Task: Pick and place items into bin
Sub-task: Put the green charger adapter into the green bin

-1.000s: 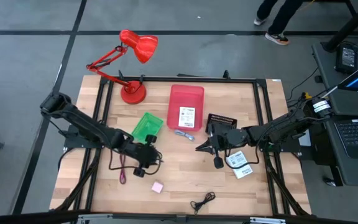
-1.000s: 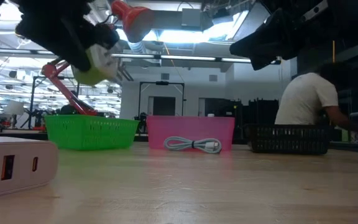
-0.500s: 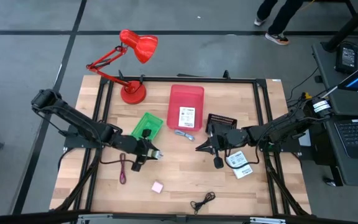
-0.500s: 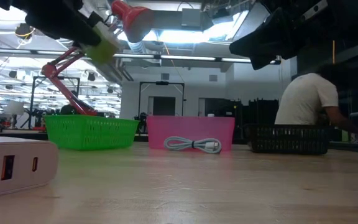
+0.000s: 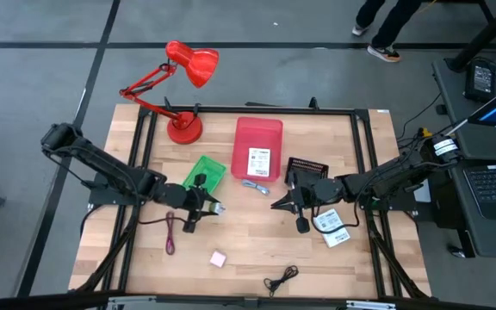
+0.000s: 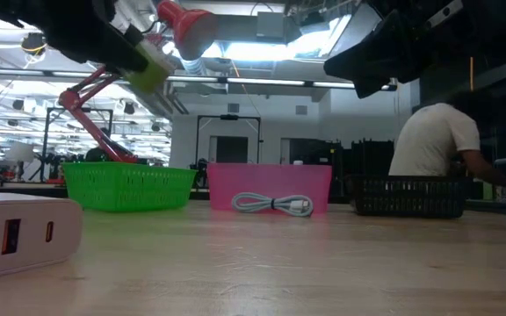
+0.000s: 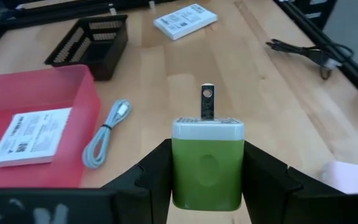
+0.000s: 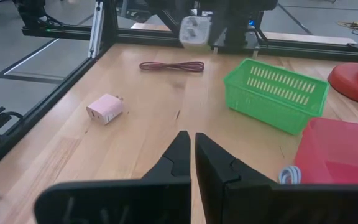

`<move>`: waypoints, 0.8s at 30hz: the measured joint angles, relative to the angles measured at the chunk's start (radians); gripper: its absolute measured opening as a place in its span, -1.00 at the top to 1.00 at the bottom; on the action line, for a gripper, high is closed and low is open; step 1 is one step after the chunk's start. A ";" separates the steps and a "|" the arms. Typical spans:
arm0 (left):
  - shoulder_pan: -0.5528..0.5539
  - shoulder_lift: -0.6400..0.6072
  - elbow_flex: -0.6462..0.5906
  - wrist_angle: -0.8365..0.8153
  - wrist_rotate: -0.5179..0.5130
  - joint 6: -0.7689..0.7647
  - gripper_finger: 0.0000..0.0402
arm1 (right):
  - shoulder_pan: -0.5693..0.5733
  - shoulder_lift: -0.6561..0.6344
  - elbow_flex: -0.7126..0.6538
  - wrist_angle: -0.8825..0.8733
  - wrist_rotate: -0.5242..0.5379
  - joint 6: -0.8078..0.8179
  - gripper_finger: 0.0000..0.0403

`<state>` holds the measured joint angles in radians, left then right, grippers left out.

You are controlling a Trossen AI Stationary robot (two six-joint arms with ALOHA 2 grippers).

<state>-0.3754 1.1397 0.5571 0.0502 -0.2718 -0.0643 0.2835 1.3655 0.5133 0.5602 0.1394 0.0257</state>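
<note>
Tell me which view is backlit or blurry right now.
Low view: bright ceiling lights behind leave both arms as dark silhouettes, and the white adapter up close looks soft. Left wrist view: the green-white charger in the left tool is evenly lit and readable.

Left gripper [image 7: 207, 186] raised, fingers clamped on a green-white charger [image 7: 207, 163]; right gripper [image 8: 193, 152] hovers, fingers together.

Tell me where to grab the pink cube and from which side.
Probably best: come straight down and pinch the pink cube across its flat side faces, away from the prongs; it lies flat on the table with nothing beside it.
</note>
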 joint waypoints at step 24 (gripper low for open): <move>0.239 -0.158 0.000 -0.387 -0.077 -0.169 0.28 | 0.000 0.000 0.000 -0.002 0.000 -0.002 0.97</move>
<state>-0.1365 0.9815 0.5571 -0.3367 -0.3489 -0.2333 0.2836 1.3659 0.5133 0.5582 0.1398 0.0234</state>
